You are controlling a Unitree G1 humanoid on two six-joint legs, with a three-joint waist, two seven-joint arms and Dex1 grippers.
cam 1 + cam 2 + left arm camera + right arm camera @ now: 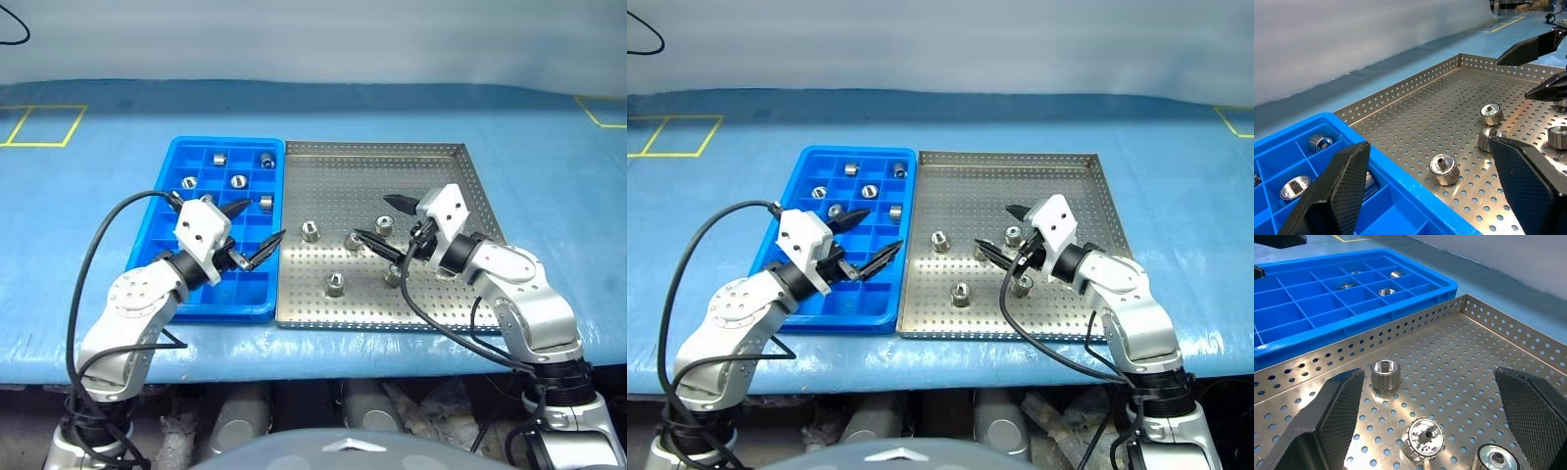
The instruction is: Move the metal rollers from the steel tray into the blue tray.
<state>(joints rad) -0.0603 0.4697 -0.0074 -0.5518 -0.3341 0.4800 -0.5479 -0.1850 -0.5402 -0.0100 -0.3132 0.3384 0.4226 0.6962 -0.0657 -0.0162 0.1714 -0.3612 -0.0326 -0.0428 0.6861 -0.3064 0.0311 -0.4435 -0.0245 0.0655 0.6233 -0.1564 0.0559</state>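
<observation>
The steel tray (pixel 392 166) lies at centre right and holds several metal rollers, among them one (pixel 311 231) near its left side and one (pixel 334 284) toward the front. The blue tray (pixel 227 292) sits against its left rim, with several rollers (pixel 238 181) in its far compartments. My left gripper (pixel 267 218) hovers open over the blue tray's right edge, nothing between its fingers (pixel 1337 191); a roller (pixel 1445 169) lies ahead of it. My right gripper (pixel 371 217) is open low over the steel tray, beside a roller (pixel 385 224), with rollers (pixel 1385 374) ahead of its fingers (pixel 1327 421).
Both trays rest on a table with a blue cover (pixel 549 196). Yellow tape marks (pixel 44 125) lie at the far left and far right. Black cables (pixel 93 255) loop from both wrists. The table's front edge (pixel 323 367) runs just below the trays.
</observation>
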